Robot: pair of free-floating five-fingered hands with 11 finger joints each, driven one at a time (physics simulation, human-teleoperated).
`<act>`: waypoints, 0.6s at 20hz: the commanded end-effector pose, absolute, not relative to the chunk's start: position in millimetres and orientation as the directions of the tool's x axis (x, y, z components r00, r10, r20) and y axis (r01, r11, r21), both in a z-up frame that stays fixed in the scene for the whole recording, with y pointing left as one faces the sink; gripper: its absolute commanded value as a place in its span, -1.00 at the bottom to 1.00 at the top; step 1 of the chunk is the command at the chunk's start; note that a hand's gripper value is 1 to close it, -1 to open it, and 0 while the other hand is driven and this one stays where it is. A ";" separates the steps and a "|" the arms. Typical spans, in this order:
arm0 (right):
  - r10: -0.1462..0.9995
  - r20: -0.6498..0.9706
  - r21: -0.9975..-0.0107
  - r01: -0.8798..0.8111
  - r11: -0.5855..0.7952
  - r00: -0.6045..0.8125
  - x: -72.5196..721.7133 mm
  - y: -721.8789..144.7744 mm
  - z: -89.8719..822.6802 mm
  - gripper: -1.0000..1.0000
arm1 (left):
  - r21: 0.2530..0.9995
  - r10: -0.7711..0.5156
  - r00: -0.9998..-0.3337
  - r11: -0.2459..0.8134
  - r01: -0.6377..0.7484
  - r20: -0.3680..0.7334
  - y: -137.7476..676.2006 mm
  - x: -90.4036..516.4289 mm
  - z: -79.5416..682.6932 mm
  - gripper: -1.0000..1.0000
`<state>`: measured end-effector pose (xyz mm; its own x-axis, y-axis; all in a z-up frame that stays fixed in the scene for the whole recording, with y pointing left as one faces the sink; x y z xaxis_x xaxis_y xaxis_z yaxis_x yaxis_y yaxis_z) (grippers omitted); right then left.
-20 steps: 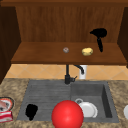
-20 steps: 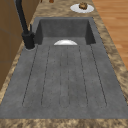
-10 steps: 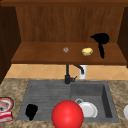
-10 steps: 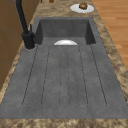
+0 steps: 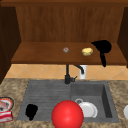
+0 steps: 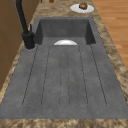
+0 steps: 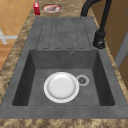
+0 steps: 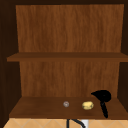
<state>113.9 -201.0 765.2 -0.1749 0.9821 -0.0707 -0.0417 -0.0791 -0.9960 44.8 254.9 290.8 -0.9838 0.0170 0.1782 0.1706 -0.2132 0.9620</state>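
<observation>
My right hand [image 5: 102,47] hovers at the right end of the lower wooden shelf [image 5: 37,56], open, with a finger hanging down past the shelf edge. It is also in the upper view [image 8: 102,96]. Just to its left, apart from it, lies a small yellow lump [image 5: 87,51] [image 8: 87,105], and further left a small grey round thing [image 5: 66,50] [image 8: 66,104]. My left hand [image 5: 31,111] hangs low over the left part of the draining board [image 5: 42,92], open and holding nothing. A big red ball [image 5: 67,114] sits at the front middle.
A white plate [image 7: 61,87] [image 5: 88,109] lies in the sink basin [image 7: 37,62] beside the drain [image 7: 82,80]. The black faucet [image 5: 67,75] [image 7: 100,37] stands behind. A plate of food [image 7: 51,8] and a red box [image 7: 36,8] sit on the left counter. Another plate [image 6: 82,7] is on the right.
</observation>
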 end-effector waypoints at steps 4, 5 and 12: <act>0.984 -0.075 -0.997 -0.007 -0.077 -0.162 59.1 -190.4 735.7 -1.00 | 0.962 0.017 -0.984 -0.213 0.171 0.178 254.9 44.8 290.8 0.00; 0.984 -0.077 -0.997 -0.003 -0.078 -0.160 51.1 -188.2 730.7 -1.00 | 0.962 0.017 -0.984 -0.213 0.171 0.178 254.9 44.8 290.8 0.00; 0.986 -0.077 -0.997 0.005 -0.077 -0.146 -5.5 -171.8 692.1 -1.00 | 0.962 0.017 -0.984 -0.213 0.171 0.178 254.9 44.8 290.8 0.00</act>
